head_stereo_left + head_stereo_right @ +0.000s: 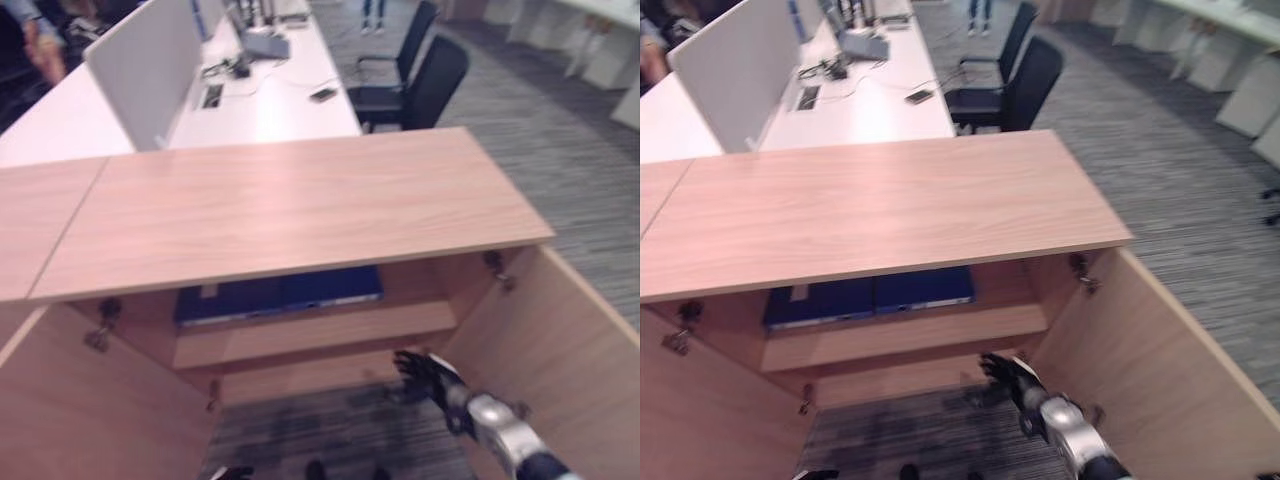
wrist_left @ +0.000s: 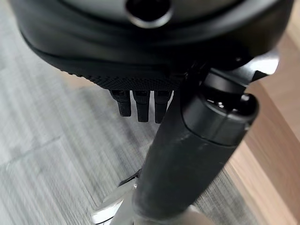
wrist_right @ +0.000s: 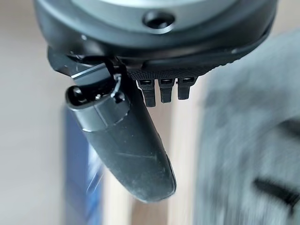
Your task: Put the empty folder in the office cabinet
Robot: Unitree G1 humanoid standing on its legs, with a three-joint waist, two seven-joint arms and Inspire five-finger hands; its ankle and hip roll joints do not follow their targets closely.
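Empty and with relaxed fingers, the right hand hangs just outside the open office cabinet, evidently because the blue folder already lies flat on the cabinet's shelf, under its top.

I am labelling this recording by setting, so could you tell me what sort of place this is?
Most likely an open-plan office: long white desks with a divider screen, black office chairs on grey carpet, and an open wooden cabinet holding blue folders.
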